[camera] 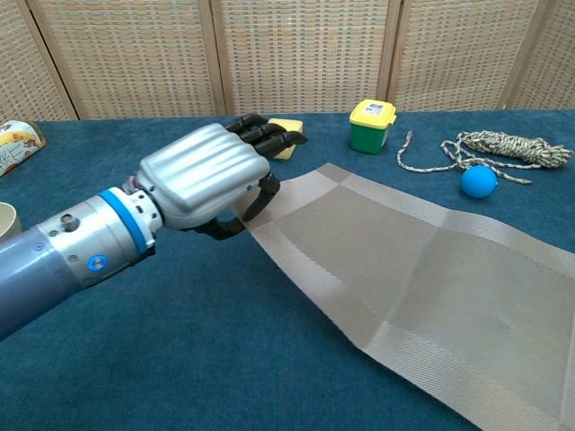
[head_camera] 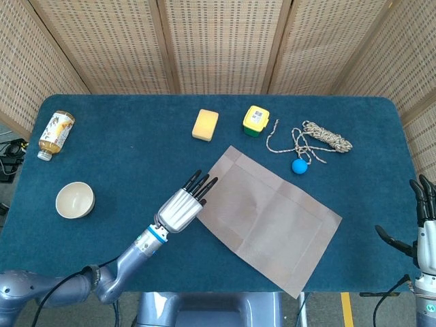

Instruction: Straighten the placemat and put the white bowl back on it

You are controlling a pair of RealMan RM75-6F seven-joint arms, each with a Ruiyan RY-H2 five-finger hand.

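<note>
One left hand (head_camera: 180, 209) pinches the placemat (head_camera: 270, 219) by its near corner, thumb beneath, fingers over; the mat lies skewed beyond it; the white bowl (head_camera: 75, 199) sits well apart behind; a slipping pinch could leave the mat crooked.

- Both views are evenly and brightly lit; the light is soft and seems to fall from above.
- Shadows are faint. In the chest view a small dark patch lies under the curled black fingers (camera: 260, 193) of the silver left hand (camera: 205, 175), where they meet the edge of the grey-brown woven placemat (camera: 422, 287).
- The hand's ribbed metal back shows pale highlights, no harsh glare.
- The dark blue felt-like table cover (head_camera: 136, 157) reads flat and matte, with no reflections.
- The head view is sharp across the frame; the woven cane screen panels (head_camera: 218, 41) lean outward toward the edges, a wide-angle effect.
- In the chest view the near forearm looks slightly soft.
</note>
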